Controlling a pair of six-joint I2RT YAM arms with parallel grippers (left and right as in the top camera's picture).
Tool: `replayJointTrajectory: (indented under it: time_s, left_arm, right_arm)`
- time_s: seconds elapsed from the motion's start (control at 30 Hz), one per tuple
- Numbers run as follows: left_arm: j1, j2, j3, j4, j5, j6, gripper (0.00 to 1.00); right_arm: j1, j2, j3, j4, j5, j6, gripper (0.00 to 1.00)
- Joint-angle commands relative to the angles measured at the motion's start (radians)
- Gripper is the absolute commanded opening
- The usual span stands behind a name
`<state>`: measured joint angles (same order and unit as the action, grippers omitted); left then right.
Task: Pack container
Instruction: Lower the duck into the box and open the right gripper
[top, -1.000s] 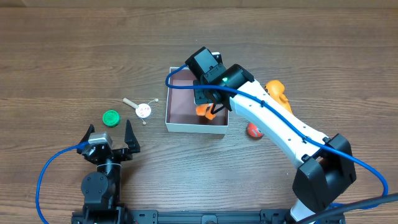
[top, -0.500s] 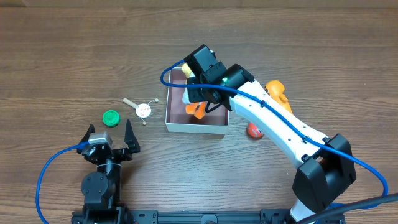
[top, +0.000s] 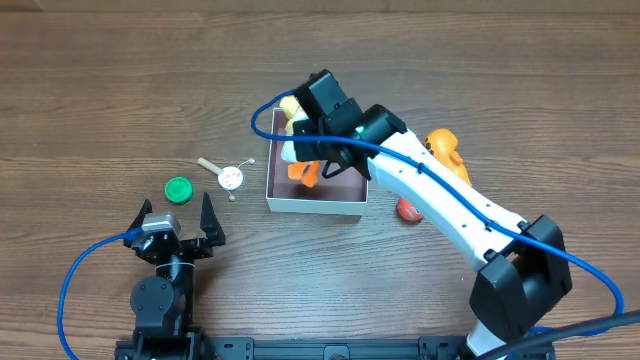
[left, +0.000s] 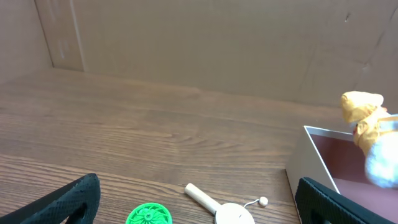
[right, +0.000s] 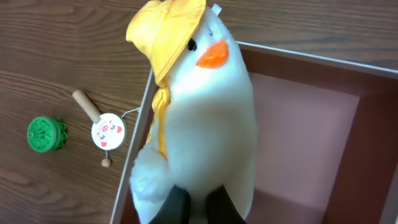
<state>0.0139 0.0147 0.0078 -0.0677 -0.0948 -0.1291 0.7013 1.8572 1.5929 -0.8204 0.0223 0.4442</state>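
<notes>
- Walls of the container (top: 316, 208), thin and white, are enclosing a square, shallow, lidless tray with a dull pinkish-mauve floor; it is sitting on the wooden table (top: 90, 90).
- Fingers (right: 173, 208) of the right gripper (top: 312, 160) are pinching the lower body of a white plush duck (right: 205, 124), nearly closed on it, holding it upright over the container's left wall, its yellow hat leaning outward.
- Left gripper (top: 178, 222) is sitting well away, near-left of the container, jaws spread wide and gripping nothing.
- Green disc (top: 178, 189) and pig-faced rattle drum (top: 230, 177) are lying left of the container.
- Orange toy (top: 445, 150) and red piece (top: 408, 208) are lying just right of the container.
</notes>
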Motion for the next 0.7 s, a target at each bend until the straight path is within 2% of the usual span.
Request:
replayJointTrajectory:
  time_s: [0.0, 0.67]
  left_arm:
    - [0.006, -0.010, -0.003, 0.002, -0.009, -0.009, 1.00]
    - [0.006, -0.009, -0.003, 0.002, -0.009, -0.009, 1.00]
  right_arm:
    - [0.019, 0.018, -0.003, 0.023, -0.009, 0.003, 0.04]
    - [0.019, 0.138, -0.003, 0.019, 0.017, 0.029, 0.04]
